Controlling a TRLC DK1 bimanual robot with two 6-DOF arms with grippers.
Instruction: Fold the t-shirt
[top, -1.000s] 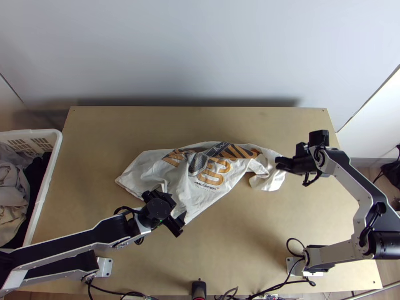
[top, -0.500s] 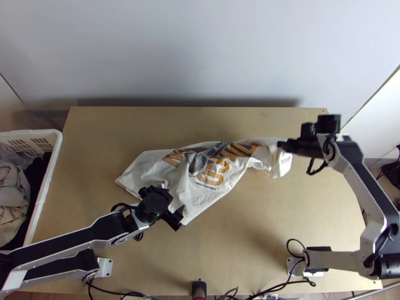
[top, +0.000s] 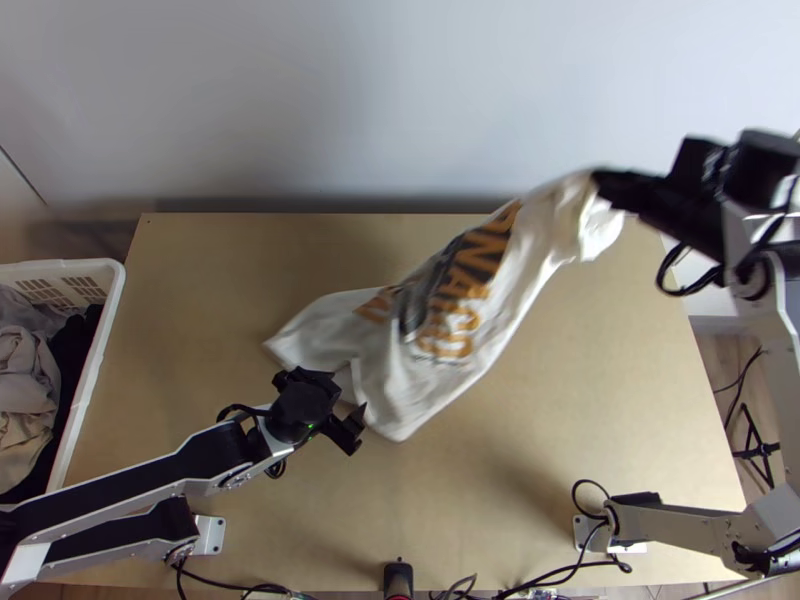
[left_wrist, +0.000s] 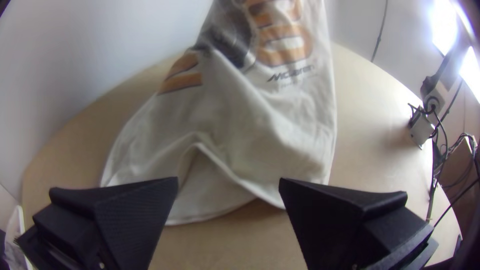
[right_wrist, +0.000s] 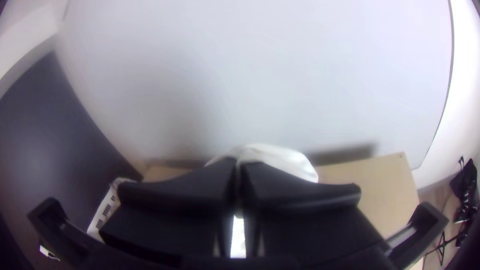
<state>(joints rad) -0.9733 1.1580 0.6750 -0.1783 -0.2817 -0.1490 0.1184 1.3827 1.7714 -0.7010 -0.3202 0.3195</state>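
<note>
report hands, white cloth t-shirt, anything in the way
Right black hand shut on t-shirt, end raised; left black hand open at its low end; white plastic basket off left.

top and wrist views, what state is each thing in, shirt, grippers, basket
White printed t-shirt, creased, one end lifted, lower part on the table
Left gripper, open
Right gripper, shut on the t-shirt's lifted end
White laundry basket, holding crumpled cloth

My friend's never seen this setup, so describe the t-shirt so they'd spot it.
On the light wooden table, a white t-shirt slopes up to the right pincer, which grips one end. Unlike the heaped cloths in the white basket, it carries big orange lettering.
</note>
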